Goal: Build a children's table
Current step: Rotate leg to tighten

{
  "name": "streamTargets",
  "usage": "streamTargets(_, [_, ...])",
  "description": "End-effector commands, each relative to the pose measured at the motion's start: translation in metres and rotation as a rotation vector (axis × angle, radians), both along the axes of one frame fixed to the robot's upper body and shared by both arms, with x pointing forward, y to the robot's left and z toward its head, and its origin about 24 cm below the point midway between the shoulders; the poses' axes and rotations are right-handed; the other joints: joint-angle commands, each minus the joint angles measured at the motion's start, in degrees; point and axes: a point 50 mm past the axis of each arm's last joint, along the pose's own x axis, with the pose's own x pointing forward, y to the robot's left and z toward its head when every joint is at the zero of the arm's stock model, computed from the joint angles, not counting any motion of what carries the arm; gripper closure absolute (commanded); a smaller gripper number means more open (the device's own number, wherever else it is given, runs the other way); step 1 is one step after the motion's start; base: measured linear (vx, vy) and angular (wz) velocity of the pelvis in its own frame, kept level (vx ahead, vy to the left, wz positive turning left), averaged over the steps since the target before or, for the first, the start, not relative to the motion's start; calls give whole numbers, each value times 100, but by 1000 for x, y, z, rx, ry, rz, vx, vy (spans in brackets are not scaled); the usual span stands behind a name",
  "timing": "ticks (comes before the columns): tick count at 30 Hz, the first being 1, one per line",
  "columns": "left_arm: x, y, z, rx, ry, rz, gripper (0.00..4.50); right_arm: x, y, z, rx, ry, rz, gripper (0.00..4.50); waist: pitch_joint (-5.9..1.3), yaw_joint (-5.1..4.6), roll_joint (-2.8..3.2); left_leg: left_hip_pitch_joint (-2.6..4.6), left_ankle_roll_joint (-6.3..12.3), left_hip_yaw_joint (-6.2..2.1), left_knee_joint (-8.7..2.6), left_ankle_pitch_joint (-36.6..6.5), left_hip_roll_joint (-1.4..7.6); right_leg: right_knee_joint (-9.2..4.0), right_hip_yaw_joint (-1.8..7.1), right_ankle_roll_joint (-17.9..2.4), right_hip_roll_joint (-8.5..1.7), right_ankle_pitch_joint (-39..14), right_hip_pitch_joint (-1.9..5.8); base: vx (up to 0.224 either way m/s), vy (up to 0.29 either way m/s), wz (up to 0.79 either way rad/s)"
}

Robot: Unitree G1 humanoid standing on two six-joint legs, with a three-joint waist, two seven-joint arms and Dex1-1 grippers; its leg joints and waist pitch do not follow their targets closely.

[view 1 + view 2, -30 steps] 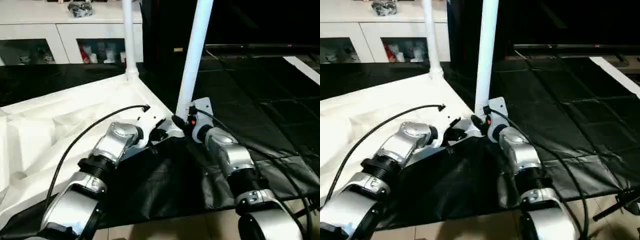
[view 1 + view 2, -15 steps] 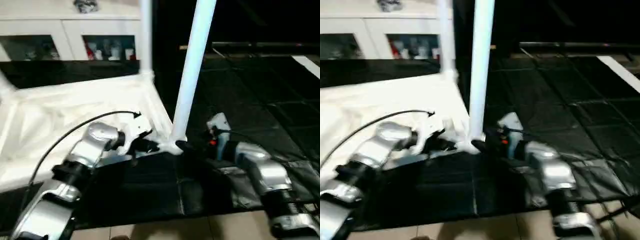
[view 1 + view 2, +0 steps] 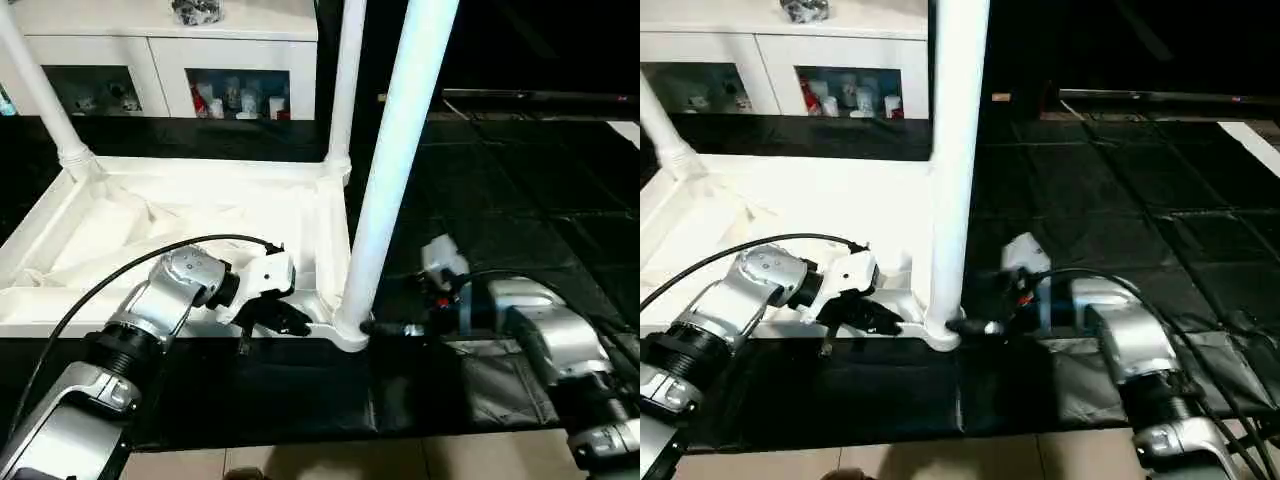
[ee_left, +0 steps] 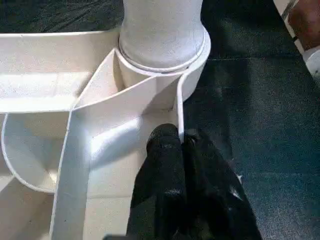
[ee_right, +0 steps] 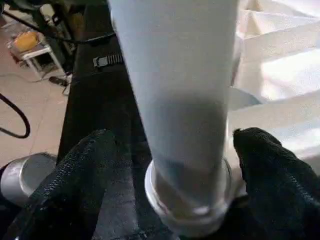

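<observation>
The children's table lies upside down, its ribbed white top (image 3: 180, 215) on a black mat. Three white legs stand in its corner sockets: the far left leg (image 3: 40, 90), the far right leg (image 3: 345, 90) and the near right leg (image 3: 400, 170). My left gripper (image 3: 285, 320) is shut on the thin rim wall (image 4: 178, 107) just beside the near right socket. At that leg's base sits my right gripper (image 3: 385, 328), open. Its fingers (image 5: 100, 165) stand on either side of the leg (image 5: 175, 75) with a gap on each side.
A white glass-door cabinet (image 3: 160, 60) stands along the back. The black mat (image 3: 520, 200) stretches out to the right, with pale floor (image 3: 300, 465) at its near edge. Cables and a small stand with a yellow object (image 5: 27, 42) lie beyond the mat.
The table has turned, bringing the far left leg into view. My right gripper has opened wide and now stands around the near right leg, which stays upright. The left gripper stays shut on the rim.
</observation>
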Motion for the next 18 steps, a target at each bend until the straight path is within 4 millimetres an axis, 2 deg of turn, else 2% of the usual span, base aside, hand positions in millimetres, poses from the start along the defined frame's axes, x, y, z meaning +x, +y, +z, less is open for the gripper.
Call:
streamTargets(1, [-4, -15, 4, 4, -26, -104, 450, 3, 1, 1, -21, -13, 17, 80, -379, -41, -11, 24, 215, -61, -386, -869, 276, -433, 350, -1011, -491, -1527, 308, 0, 0, 0])
streamTargets(2, [-4, -15, 4, 3, -29, -105, 450, 5, 2, 0, -23, -12, 19, 84, -378, -32, -29, 29, 214, -53, -384, -857, 276, -441, 353, -986, -479, -1509, 305, 0, 0, 0])
streamTargets(4, [-4, -16, 3, 3, -32, -108, 450, 6, 3, 0, -23, -9, 22, 102, -384, -21, -13, 29, 214, -57, -383, -839, 279, -428, 352, -999, -486, -1483, 307, 0, 0, 0])
streamTargets(6, [-4, -16, 2, 5, -38, -105, 450, 7, 5, -1, -13, 9, 43, 123, -389, -18, -37, 12, 244, -57, -377, -780, 279, -400, 348, -1023, -477, -1344, 316, 0, 0, 0])
streamTargets(8, [-4, -16, 2, 6, -40, -104, 450, 7, 6, -1, -10, 15, 51, 135, -383, -7, -26, 17, 254, -55, -377, -796, 282, -411, 351, -1000, -480, -1390, 310, 0, 0, 0])
streamTargets(9, [-4, -15, 1, 6, -41, -101, 450, 7, 6, -1, -9, 18, 56, 146, -390, 1, -45, 12, 260, -53, -372, -762, 279, -407, 353, -987, -485, -1371, 321, 0, 0, 0])
streamTargets(15, [-1, -14, 1, 14, -63, -84, 450, 8, 8, -4, -3, 27, 73, 207, -386, 20, -23, 20, 230, -55, -374, -815, 280, -424, 347, -960, -488, -1515, 306, 0, 0, 0])
streamTargets(18, [-1, -13, 1, 15, -65, -82, 450, 8, 9, -4, 1, 28, 76, 225, -386, 24, -16, 23, 219, -61, -378, -828, 283, -419, 347, -936, -485, -1535, 303, 0, 0, 0])
